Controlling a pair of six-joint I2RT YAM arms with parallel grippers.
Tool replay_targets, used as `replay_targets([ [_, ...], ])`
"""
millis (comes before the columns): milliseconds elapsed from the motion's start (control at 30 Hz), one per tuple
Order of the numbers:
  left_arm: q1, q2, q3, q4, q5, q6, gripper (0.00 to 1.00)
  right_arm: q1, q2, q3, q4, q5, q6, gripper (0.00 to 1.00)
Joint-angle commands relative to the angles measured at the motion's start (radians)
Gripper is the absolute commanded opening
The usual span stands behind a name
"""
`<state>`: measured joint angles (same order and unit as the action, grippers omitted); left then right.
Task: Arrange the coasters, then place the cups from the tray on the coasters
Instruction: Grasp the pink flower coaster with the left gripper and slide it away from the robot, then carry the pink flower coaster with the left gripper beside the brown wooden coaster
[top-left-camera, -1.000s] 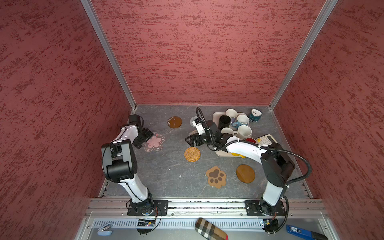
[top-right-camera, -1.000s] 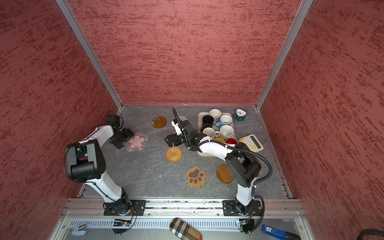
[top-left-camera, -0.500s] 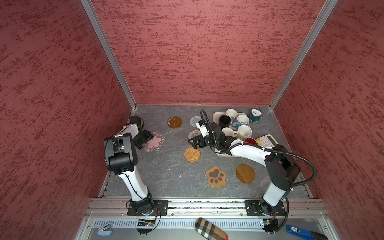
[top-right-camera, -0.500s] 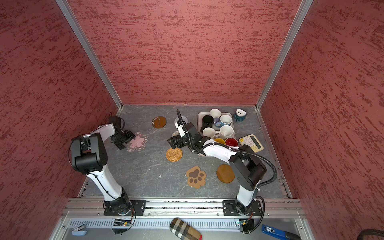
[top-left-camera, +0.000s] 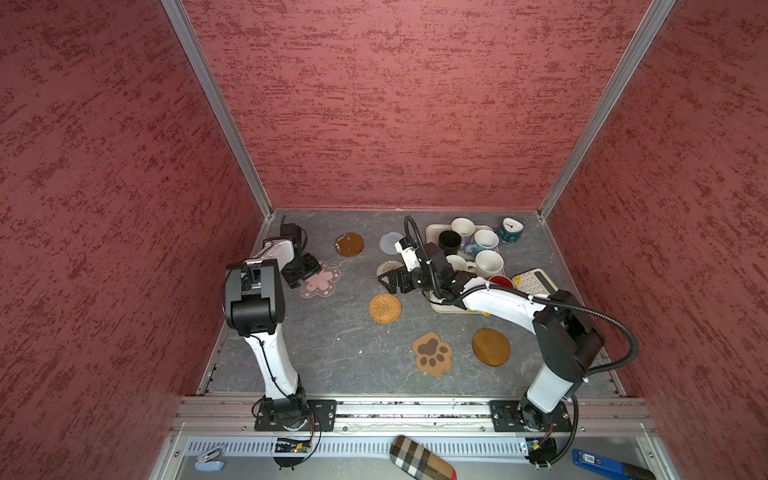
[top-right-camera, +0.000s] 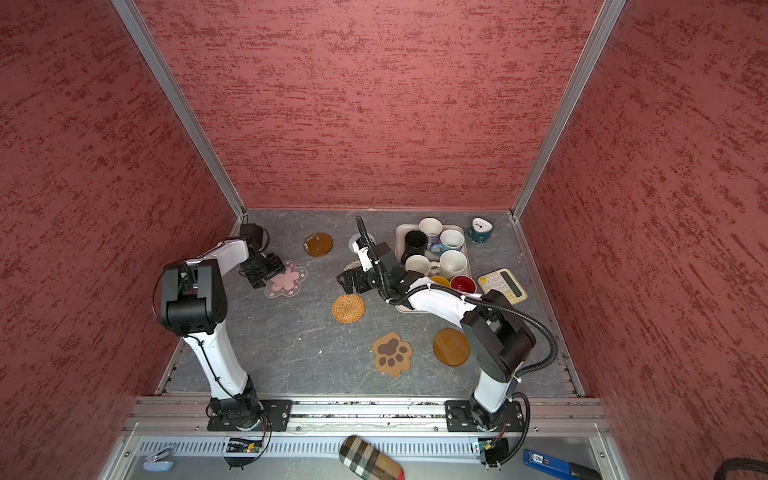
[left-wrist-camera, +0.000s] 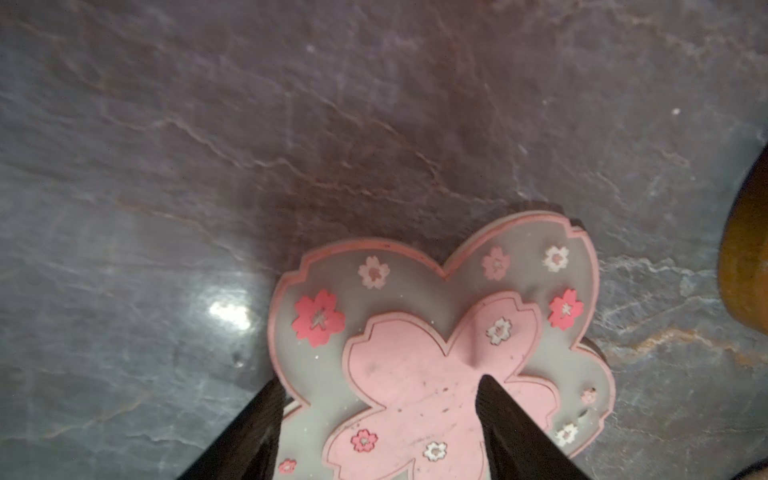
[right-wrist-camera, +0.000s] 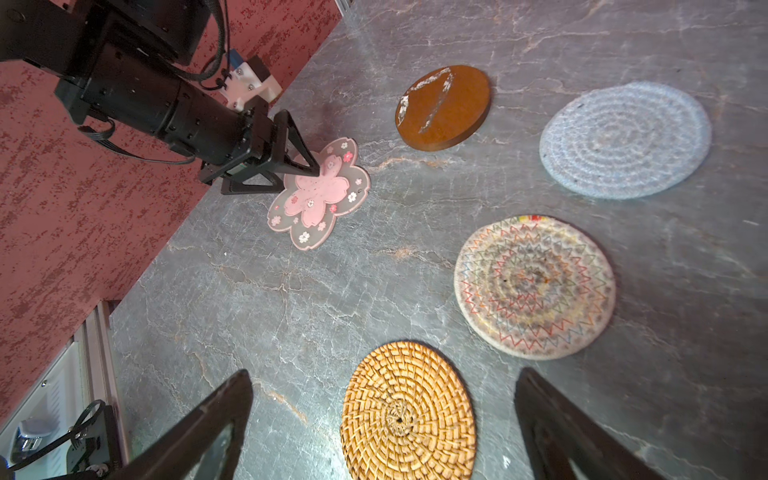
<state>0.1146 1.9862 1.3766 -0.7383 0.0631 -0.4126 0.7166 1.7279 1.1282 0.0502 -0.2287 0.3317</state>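
1. Left gripper (left-wrist-camera: 380, 380) is down at the flower coaster (top-left-camera: 321, 282), over on the left side of the table (top-left-camera: 340, 345).
2. Its fingers (left-wrist-camera: 507, 424) stand apart with nothing clamped. One tip sits over the pink centre and the other at a petal's outer edge, so part of the coaster lies between them.
3. The coaster looks flat on the table. Whether either tip actually presses it, I can't tell from these angles.
4. Right gripper (right-wrist-camera: 384, 376) hovers mid-table with its jaws spread wide and empty. The rattan coaster (right-wrist-camera: 407, 411) lies on the table below, between the two fingers in the wrist view.
5. Near the rattan coaster is the beige coaster (right-wrist-camera: 534, 286). The grey coaster (right-wrist-camera: 625, 139) lies farther back, with a brown disc (right-wrist-camera: 442, 106) to its left. All of them lie apart.
6. Toward the front, the paw coaster (top-left-camera: 432, 354) and a second disc (top-left-camera: 491, 347) lie side by side, not touching.
7. The tray (top-right-camera: 401, 230) sits back right with the cups (top-left-camera: 486, 240) crowded in it. The yellow one is partly hidden by the right arm (top-left-camera: 498, 303).
8. As for writing, the calculator (top-left-camera: 534, 282) lies just beside the tray and the clock (top-left-camera: 510, 229) stands behind it. The keys and dial are too small to read.
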Motion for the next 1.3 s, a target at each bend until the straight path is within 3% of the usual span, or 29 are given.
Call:
replay_targets([
  [0, -0.056, 0.047, -0.017, -0.021, 0.011, 0.010, 0.73, -0.006, -0.043, -0.011, 0.020, 0.028, -0.016, 0.99],
  [333, -0.171, 0.050, -0.037, -0.006, 0.011, -0.024, 0.72, -0.008, -0.057, -0.013, 0.019, 0.034, -0.014, 0.99],
  [700, -0.240, 0.010, -0.096, 0.015, 0.004, -0.066, 0.70, -0.009, -0.068, -0.015, 0.022, 0.034, -0.007, 0.99],
  [933, -0.265, -0.034, -0.157, 0.033, 0.006, -0.091, 0.59, -0.009, -0.081, -0.022, 0.026, 0.034, -0.003, 0.99],
  [1100, -0.277, -0.065, -0.202, 0.042, 0.013, -0.109, 0.57, -0.010, -0.084, -0.022, 0.027, 0.035, -0.002, 0.99],
  [1267, -0.288, -0.130, -0.217, 0.033, 0.007, -0.116, 0.62, -0.009, -0.083, -0.022, 0.028, 0.034, -0.001, 0.99],
])
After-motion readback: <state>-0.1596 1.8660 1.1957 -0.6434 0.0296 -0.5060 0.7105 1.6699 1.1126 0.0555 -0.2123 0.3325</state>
